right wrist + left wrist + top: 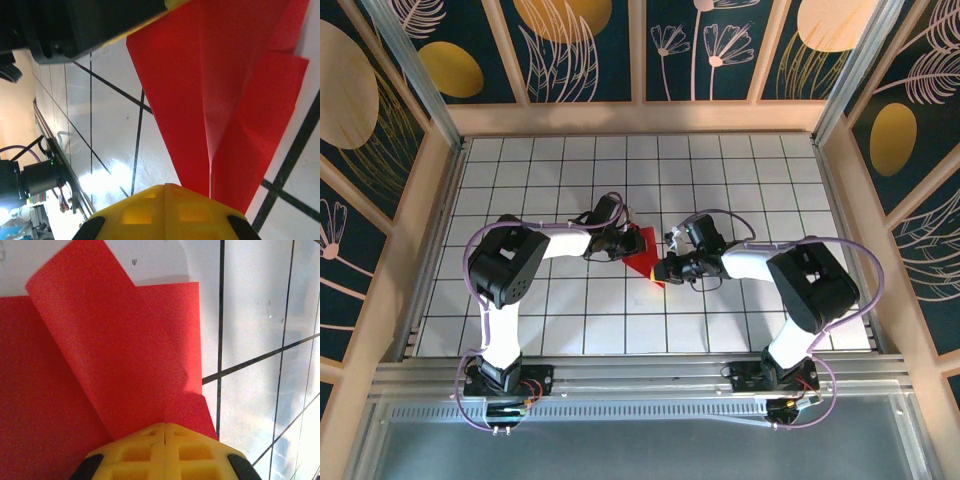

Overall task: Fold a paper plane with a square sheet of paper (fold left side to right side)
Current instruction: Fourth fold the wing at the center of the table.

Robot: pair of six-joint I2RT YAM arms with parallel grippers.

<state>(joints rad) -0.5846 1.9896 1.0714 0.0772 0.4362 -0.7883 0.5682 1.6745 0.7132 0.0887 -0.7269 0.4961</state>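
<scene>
The bench (740,180) is covered in glossy white tiles ruled by thin dark lines. It is enclosed on three sides by wood-framed walls (590,50) of dark blue panels painted with pale flower outlines and gold ovals. A ribbed metal rail (650,375) runs along the near edge, and purple cables (560,228) loop over both white arms.

The square sheet of paper (645,255) is found near the middle of the bench, well apart from every edge, between the two arms. It is thin, matte, bright red and unmarked. One flap is folded diagonally across the flat layer, and a long crease narrows to a point.

The left fingers (145,445), of yellow latticed plastic, are pressed together and pinch the paper where the diagonal flap starts. The right fingers (145,207), of the same make, are closed on the narrow pointed end. In the right wrist view the dark housing (90,25) of the left arm is seen overlapping the paper's far part.
</scene>
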